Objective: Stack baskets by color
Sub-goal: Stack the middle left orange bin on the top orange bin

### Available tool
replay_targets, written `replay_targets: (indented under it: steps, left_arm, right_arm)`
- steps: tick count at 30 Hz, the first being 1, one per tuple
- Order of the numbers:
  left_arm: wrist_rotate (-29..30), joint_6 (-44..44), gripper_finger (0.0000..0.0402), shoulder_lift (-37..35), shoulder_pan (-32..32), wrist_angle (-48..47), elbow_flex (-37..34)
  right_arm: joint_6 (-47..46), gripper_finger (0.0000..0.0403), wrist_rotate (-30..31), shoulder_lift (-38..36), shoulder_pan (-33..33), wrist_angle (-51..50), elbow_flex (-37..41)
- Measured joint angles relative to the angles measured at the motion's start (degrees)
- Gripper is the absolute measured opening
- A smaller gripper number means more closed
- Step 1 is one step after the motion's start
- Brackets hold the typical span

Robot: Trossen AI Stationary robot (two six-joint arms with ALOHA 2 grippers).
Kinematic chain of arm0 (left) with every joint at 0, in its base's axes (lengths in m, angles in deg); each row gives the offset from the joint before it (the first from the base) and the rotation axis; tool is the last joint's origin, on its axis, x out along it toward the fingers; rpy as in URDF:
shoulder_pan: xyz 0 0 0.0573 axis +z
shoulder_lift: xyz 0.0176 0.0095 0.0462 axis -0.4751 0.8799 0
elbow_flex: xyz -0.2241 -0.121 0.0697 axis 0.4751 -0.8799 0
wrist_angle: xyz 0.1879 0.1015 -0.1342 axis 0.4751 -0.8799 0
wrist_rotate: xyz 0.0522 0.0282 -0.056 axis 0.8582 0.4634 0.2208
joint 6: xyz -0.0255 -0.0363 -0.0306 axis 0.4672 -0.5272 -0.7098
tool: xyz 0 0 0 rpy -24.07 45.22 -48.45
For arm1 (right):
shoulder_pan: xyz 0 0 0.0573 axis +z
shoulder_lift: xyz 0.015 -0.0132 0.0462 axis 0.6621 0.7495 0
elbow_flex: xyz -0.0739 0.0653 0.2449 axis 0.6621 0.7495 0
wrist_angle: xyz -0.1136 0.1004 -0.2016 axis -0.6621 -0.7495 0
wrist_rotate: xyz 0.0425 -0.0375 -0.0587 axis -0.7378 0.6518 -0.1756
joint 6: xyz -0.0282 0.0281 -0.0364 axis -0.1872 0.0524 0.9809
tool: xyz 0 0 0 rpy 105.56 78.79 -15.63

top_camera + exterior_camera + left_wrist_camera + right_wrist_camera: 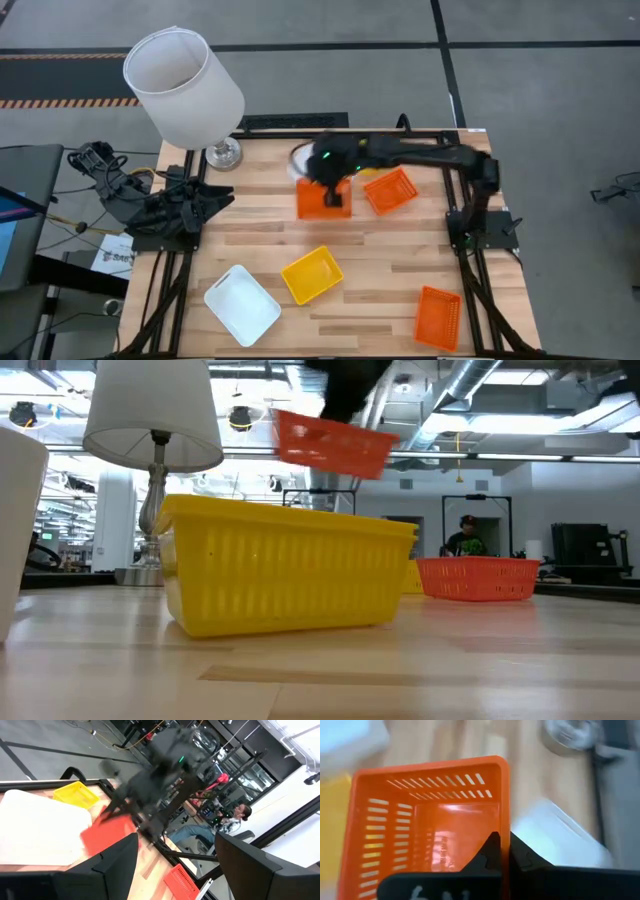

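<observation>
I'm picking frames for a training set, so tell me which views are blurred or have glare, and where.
High view: right gripper and its orange basket smear slightly. Low view: that lifted basket is soft; yellow basket sharp, ceiling lights bright. Left wrist view: the right arm is heavily motion-blurred. Right wrist view: background streaked, a sheen on the basket's floor.

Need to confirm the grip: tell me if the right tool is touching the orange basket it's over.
Touching. In the right wrist view the right tool is shut on the wall of the orange basket; the low view shows that basket lifted clear of the table.
</observation>
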Motion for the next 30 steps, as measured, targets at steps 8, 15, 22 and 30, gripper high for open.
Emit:
replay_targets:
  steps: [8, 15, 22, 30]
  left_arm:
    - [0.0, 0.0, 0.0252, 0.0, 0.0, 0.0, 0.0]
    - [-0.5, 0.0, 0.0252, 0.0, 0.0, 0.0, 0.0]
    - [-0.6, 0.0, 0.0252, 0.0, 0.0, -0.2, 0.0]
    - [-0.6, 0.9, 0.0252, 0.0, 0.0, -0.3, 0.0]
  right_arm:
    - [17.7, 0.0008, 10.5, -7.1, -7.1, -20.8, 0.2]
    - [25.3, 0.001, 10.9, -7.9, -15.4, -26.0, 5.0]
    - [29.8, 0.0005, 11.7, -12.6, -20.8, -21.7, 17.5]
    - [30.7, 0.0012, 11.6, -13.6, -17.5, -15.3, 29.6]
